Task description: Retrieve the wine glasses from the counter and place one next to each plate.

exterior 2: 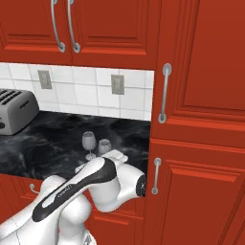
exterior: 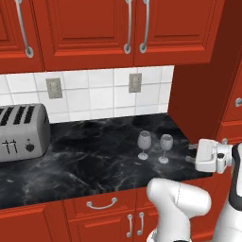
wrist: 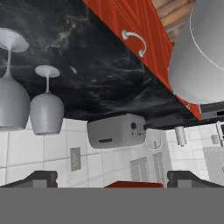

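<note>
Two wine glasses (exterior: 153, 146) stand upright close together on the black tabletop (exterior: 94, 160), well to the right of the toaster (exterior: 21, 131). The claw (exterior: 193, 154) waits released, just beside the nearer glass. They look light, slippery and fragile; a hold around the bowl seems safest.

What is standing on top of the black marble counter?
On the black marble-look counter stand two clear stemmed wine glasses, upright and close together, and a silver toaster at the left. In the right base view the white arm covers the counter's front edge.
</note>
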Motion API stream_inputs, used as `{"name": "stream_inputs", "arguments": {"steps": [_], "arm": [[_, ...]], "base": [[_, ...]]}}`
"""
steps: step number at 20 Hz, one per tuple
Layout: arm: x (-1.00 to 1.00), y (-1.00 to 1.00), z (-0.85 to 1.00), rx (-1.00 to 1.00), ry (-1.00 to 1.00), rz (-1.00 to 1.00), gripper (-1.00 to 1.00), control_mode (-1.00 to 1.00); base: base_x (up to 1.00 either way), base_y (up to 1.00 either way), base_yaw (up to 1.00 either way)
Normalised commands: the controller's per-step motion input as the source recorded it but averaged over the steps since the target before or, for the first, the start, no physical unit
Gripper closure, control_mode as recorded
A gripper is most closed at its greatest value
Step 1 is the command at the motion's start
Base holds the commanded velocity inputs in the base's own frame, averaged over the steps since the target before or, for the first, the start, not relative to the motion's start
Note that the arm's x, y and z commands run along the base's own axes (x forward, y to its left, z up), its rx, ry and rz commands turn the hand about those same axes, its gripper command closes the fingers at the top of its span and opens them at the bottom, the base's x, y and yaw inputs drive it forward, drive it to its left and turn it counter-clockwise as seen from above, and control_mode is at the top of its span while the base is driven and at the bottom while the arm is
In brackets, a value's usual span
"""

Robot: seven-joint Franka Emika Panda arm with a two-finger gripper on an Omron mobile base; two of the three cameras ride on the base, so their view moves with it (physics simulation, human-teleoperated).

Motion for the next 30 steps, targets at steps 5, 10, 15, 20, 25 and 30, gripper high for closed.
{"name": "stream_inputs", "arguments": {"steps": [5, 10, 15, 20, 25, 30], "arm": [[0.25, -0.01, -0.20, 0.03, 0.00, 0.00, -1.00, -1.00], [0.29, 0.00, -0.12, 0.00, 0.00, 0.00, -1.00, -1.00], [0.24, 0.00, -0.18, 0.00, 0.00, 0.00, -1.00, -1.00], [0.13, 0.00, -0.22, 0.00, 0.00, -0.01, -1.00, -1.00], [0.04, 0.00, -0.21, 0.00, 0.00, -0.14, -1.00, -1.00], [0.06, 0.04, -0.25, 0.00, 0.00, -0.21, -1.00, -1.00]], "base": [[0.00, 0.00, 0.00], [0.00, 0.00, 0.00], [0.00, 0.00, 0.00], [0.00, 0.00, 0.00], [0.00, 0.00, 0.00], [0.00, 0.00, 0.00]]}}
